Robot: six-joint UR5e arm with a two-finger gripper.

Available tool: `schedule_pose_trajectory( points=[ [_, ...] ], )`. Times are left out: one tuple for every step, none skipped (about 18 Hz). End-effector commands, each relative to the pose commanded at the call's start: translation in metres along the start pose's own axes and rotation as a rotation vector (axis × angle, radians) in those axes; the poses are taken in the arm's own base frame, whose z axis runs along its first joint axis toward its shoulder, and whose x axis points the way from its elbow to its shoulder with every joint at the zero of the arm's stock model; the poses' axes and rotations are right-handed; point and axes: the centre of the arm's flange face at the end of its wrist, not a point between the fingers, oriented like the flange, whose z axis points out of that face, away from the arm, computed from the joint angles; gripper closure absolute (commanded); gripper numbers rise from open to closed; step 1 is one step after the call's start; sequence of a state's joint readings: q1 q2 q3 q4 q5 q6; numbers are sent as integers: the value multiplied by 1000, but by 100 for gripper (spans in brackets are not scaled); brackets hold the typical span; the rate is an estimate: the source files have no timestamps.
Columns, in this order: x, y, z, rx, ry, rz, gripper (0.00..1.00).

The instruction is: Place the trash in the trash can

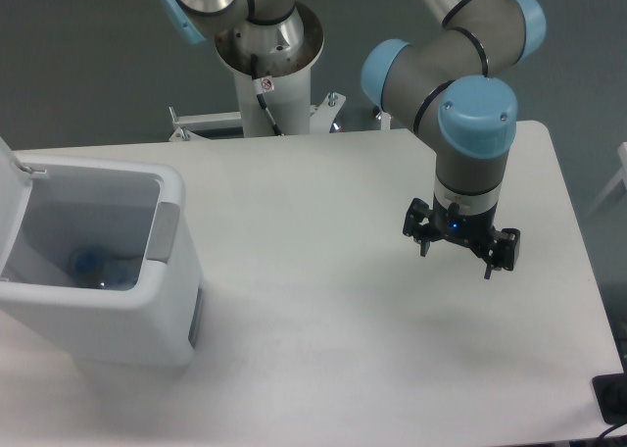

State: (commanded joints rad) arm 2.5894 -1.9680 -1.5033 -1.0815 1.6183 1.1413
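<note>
The white trash can (147,324) stands at the table's left with its lid (10,207) swung open. Inside it, at the bottom, lies the clear water bottle with its blue cap (98,270), one piece of the trash. The whitish pouch does not show in this view. My gripper (457,262) hangs over the right part of the table, far from the can, pointing down. Its fingers are spread wide and nothing is between them.
The arm's base column (265,70) rises behind the table's far edge. A black object (612,398) sits at the table's front right corner. The table's right edge runs close to the gripper.
</note>
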Motion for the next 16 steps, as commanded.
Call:
schedule_pose_trajectory(
  points=[
    [-1,1,0,1,1,6,0],
    [1,3,5,-9,23,35,0],
    [3,4,10,-18,37,60,0],
    [6,5,16,-21,50,82,0],
    [7,8,19,-22,53,95,0],
    [5,9,19,-22,54,115,0],
    [2,13,18,-22,58,132,0],
    [2,14,19,-23,63,155,0],
    [3,15,21,-26,65,163,0],
    [4,14,23,-26,67,165,0],
    [4,14,24,-26,68,165,0],
    [4,14,24,-26,68,166,0],
    [4,14,25,-25,69,165,0],
    [5,13,25,-26,67,166,0],
    [5,13,26,-25,69,166,0],
    [5,13,25,-24,66,166,0]
  ],
)
